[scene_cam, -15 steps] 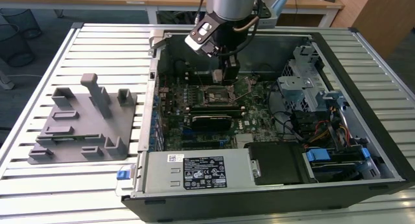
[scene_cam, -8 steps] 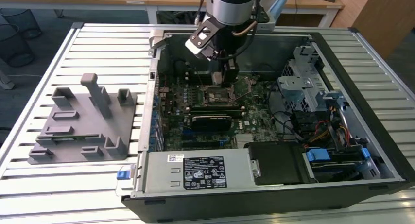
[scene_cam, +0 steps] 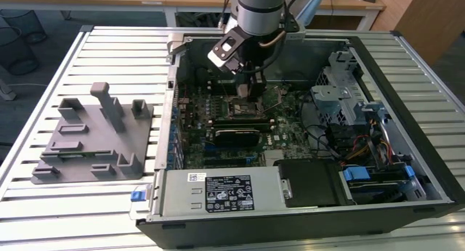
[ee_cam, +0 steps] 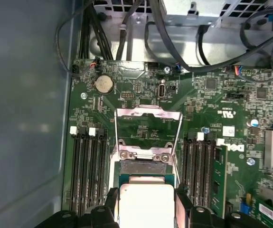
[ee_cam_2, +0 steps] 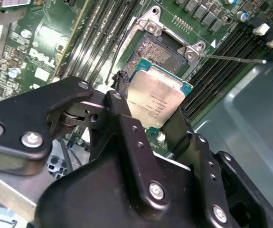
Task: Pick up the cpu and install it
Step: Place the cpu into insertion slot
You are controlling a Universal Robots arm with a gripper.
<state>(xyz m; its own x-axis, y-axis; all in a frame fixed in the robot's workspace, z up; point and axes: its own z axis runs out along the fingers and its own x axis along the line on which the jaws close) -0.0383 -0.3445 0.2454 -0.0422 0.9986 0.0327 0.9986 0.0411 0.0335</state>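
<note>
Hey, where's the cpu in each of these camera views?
Exterior view: at the gripper tip over the motherboard, too small to tell apart.
Second wrist view: cpu held in the gripper, next to the socket.
First wrist view: cpu in the gripper, beside the socket.
Shared landmark: the socket.

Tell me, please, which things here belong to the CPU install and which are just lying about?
Part of the job:
- the cpu, gripped at the socket
- the pincer, shut on the cpu
- the open socket
- its raised load plate

Just lying about:
- the coin battery
- the power supply
- the drive cage
</note>
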